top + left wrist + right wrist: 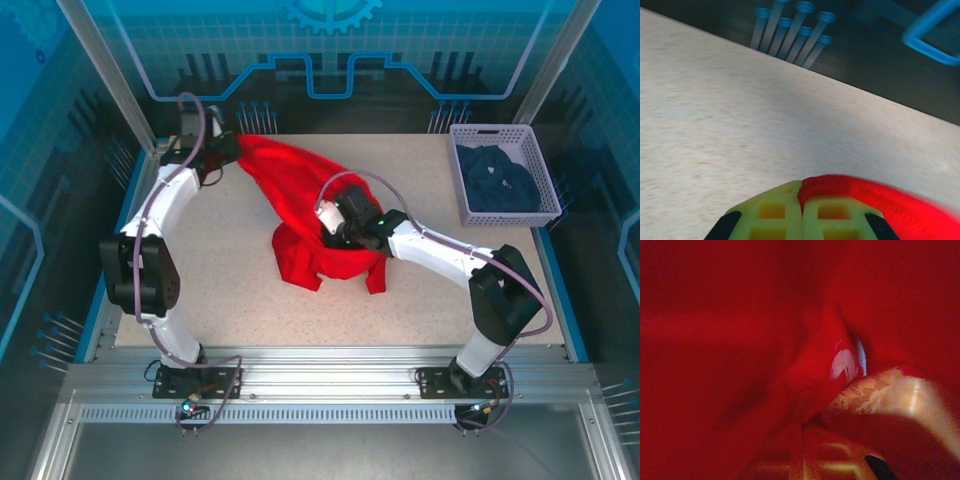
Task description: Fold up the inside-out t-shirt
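The inside-out t-shirt [300, 205] hangs bunched over the table [230, 290]. It stretches from the middle out toward 11 o'clock. At 11 o'clock the left gripper [801, 200] is squeezed tight on a thin bit of the red edge. The right gripper [802, 440], in the middle, is closed too, deep in the cloth, and seems to pinch a fold. The left hold is tiny, so a hard pull could make the edge slip out. The cloth could also twist into a lump. The basket [500, 135] at 2 o'clock is well apart.

Red t-shirt [300, 215], crumpled, stretched diag. from far-left to mid-table.
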`<state>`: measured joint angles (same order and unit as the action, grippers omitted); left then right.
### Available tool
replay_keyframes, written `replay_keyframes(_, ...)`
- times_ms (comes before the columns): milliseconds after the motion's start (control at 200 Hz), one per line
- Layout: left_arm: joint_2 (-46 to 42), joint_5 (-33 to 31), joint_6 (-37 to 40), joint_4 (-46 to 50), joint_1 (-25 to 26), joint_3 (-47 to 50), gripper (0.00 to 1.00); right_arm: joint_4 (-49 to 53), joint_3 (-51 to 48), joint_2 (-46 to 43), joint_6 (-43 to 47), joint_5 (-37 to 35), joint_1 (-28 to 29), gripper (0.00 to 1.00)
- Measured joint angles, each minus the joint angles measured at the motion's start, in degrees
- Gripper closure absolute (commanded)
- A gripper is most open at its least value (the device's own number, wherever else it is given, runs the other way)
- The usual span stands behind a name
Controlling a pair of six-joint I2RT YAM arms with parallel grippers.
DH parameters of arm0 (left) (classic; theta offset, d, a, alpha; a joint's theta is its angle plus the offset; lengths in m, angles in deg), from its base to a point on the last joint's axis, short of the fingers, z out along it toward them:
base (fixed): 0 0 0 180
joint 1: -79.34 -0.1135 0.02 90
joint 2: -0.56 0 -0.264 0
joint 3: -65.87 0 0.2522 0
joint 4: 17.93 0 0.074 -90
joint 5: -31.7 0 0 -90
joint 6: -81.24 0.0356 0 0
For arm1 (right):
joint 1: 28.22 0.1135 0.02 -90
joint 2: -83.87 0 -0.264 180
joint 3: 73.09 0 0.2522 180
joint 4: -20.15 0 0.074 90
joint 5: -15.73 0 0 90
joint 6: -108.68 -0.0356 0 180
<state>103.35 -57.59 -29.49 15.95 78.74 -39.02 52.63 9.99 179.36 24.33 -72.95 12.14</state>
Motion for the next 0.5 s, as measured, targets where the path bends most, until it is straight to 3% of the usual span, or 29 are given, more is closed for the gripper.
replay_keyframes(100,0.5,0.11,-0.37,0.98,-1.42,0.02,1.0,0.31,0.13,0.02,0.42,-0.92,0.13,1.0)
replay_keyframes(225,0.44,1.86,-0.37,-0.7,1.64,1.44,1.0,0.94,2.64,0.76,-0.07,-2.95,0.15,1.0)
replay_keyframes(355,0.26,4.37,-1.46,-4.07,4.98,7.87,1.0,-0.96,5.46,0.48,-1.99,-4.33,-0.39,1.0)
replay_keyframes(500,0.26,4.52,-2.89,-5.75,4.72,15.89,1.0,-5.35,4.9,-5.03,-5.86,-1.62,-4.63,1.0)
